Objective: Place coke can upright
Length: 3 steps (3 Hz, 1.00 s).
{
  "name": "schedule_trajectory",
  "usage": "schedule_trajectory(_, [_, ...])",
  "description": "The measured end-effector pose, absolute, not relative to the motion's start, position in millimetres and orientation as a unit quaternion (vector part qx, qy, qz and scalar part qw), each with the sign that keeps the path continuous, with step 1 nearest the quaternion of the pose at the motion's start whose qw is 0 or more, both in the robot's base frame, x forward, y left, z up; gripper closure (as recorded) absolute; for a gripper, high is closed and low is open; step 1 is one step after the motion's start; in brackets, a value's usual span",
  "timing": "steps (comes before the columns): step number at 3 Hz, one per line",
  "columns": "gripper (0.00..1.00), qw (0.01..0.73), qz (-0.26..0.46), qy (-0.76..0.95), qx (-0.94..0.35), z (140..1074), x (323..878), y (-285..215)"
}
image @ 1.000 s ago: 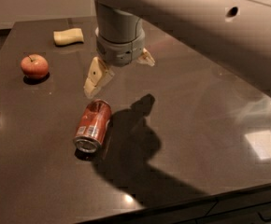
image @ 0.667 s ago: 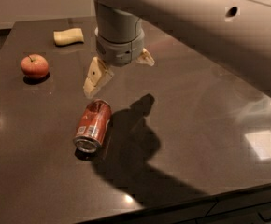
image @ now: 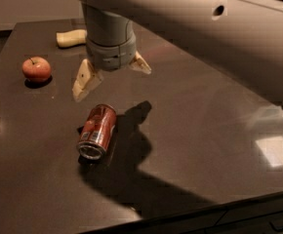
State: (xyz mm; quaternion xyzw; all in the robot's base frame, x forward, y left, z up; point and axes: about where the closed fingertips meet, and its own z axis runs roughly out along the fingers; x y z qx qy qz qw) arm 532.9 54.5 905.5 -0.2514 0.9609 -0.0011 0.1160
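Plainly, the small red cylindrical metal coke can (image: 97,130) lies on its side on the dark glossy desk (image: 200,126), its silver end toward the front edge. The pale two-fingered pincer (image: 113,81) hangs just above and behind it, spread wide and holding nothing. The risk: a round can rolls if one finger nudges it first, or slips out tilted when stood up. There is open room to the right. The round red apple (image: 36,68) and a pale yellowish block (image: 71,37) sit well apart at far left, and the front edge is nearer.
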Motion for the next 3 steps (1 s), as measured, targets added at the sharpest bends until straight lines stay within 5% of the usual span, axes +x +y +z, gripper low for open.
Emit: schedule_trajectory(3, [0.00,0.060,0.032,0.995,-0.079,878.7,500.7,91.1])
